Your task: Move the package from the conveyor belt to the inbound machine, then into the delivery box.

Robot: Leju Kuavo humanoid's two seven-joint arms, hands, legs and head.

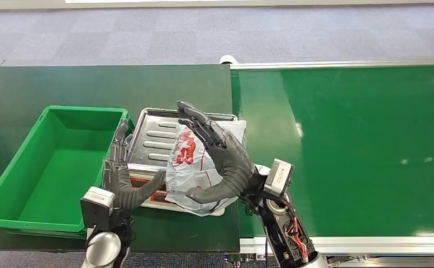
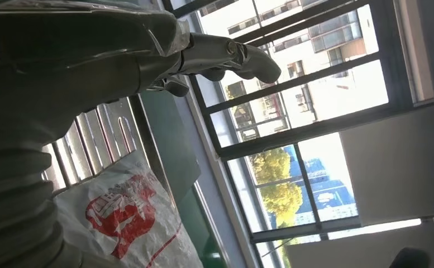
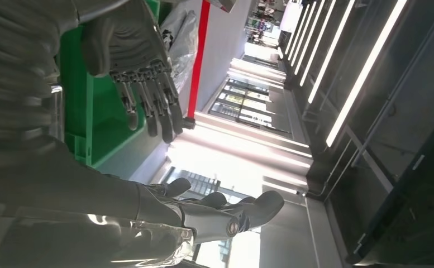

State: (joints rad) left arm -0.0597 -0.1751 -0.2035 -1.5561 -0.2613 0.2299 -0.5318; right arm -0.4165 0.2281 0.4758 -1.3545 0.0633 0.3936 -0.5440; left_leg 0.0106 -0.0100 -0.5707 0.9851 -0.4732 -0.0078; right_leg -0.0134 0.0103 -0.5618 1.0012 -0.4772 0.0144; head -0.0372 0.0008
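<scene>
A: Looking down on a dark green table, grey carpet beyond. Spotting anything nearest?

B: Seeing the left hand spreading wide by the near-left corner of the inbound machine, holding nothing.

A: And further in?

B: Watching the right hand holding almost flat fingers up in the air above the package on the machine's right edge, thumb clear of its near end. Not gripping.

A: Worrying about?

B: Slippery film sliding out mid-lift, probably, or snagging the delivery box rim at the table's left edge.
</scene>
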